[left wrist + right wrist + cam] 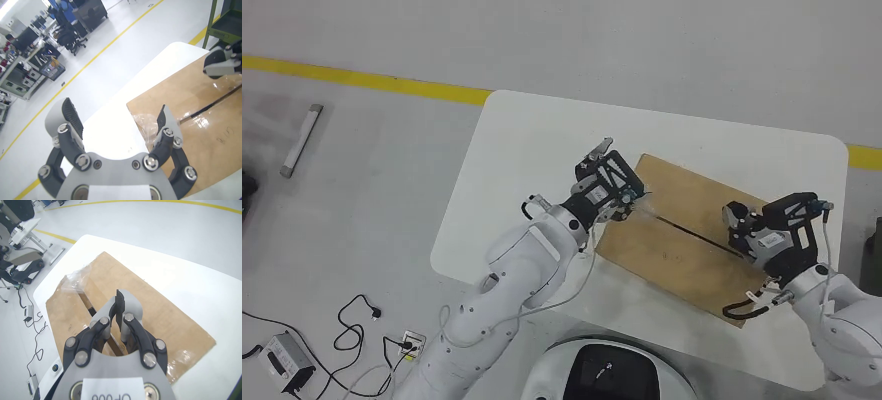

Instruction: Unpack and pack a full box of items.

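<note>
You seem to be unsealing the brown cardboard box (682, 240): left end effector (115, 104) spread, right end effector (118, 299) pressed together; pry it open next.

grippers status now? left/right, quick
Left gripper: open, empty, at the taped end of the cardboard box.
Right gripper: closed, nothing visible between its fingers, above the box's centre seam.

The box (672, 265) is plain brown, the table (532, 140) white, the floor line (362, 79) yellow.
</note>
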Action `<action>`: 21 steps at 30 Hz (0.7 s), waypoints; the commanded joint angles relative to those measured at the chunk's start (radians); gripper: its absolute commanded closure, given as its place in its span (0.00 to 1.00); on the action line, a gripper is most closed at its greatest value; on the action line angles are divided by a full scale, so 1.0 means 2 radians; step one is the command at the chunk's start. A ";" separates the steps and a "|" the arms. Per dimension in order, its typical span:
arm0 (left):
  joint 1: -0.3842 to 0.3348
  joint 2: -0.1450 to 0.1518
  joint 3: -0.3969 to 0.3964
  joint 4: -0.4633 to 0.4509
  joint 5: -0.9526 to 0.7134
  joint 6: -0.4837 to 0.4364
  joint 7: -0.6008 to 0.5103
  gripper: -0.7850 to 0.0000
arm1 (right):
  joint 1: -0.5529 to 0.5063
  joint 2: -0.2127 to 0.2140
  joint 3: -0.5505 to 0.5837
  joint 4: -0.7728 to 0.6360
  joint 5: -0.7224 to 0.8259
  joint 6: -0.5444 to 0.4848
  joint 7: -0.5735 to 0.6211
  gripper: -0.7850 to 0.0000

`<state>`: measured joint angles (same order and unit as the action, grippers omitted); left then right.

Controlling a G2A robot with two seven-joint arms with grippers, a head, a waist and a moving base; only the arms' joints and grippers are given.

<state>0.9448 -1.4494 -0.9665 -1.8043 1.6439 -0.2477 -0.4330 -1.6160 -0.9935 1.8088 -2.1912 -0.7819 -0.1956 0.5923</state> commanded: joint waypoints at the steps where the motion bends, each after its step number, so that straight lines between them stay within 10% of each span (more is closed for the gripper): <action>1: 0.003 -0.002 -0.003 0.008 -0.023 0.007 -0.035 0.00 | -0.001 0.000 0.004 0.008 0.001 -0.001 -0.003 1.00; 21: -0.048 -0.016 0.022 0.060 -0.039 0.015 -0.169 0.00 | 0.012 -0.002 -0.018 0.036 -0.018 -0.007 -0.012 1.00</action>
<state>0.8532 -1.4806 -0.9276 -1.6904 1.5576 -0.2136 -0.7680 -1.5928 -0.9970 1.7736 -2.1204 -0.8169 -0.2082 0.5674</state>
